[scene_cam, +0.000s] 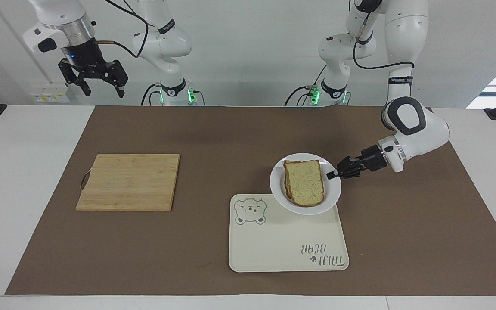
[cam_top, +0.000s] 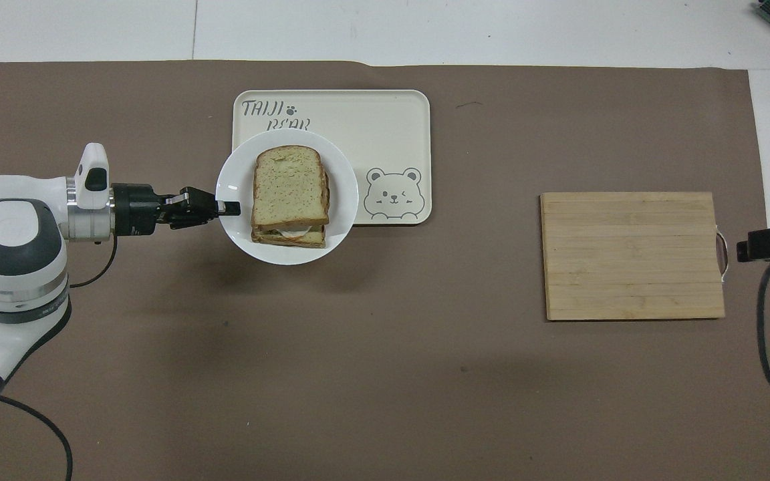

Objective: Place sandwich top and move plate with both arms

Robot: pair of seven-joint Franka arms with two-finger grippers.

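White plate (scene_cam: 332, 199) with the sandwich top (scene_cam: 304, 181) stacked on it overlaps the tray (scene_cam: 274, 245) edge nearest the robots. Left tool (scene_cam: 330, 174) pinches the plate's rim. Right tool (scene_cam: 100, 88) gapes, raised over the bench's (scene_cam: 28, 172) edge beside the cutting board (scene_cam: 128, 181).

What you couldn't actually see here

The plate (cam_top: 238, 230) covered the tray (cam_top: 371, 127) corner toward the left arm's end and half the "BEAR" lettering. The sandwich top (cam_top: 289, 184) hid nearly all the filling, just a pale sliver poked out at the stack's edge nearer the robots, too small to name. The left gripper (cam_top: 228, 208) fingertips sat over the plate rim, so the rim under them was hidden. The right gripper (scene_cam: 100, 84) was cut off overhead, only a black bit showed at the frame edge.
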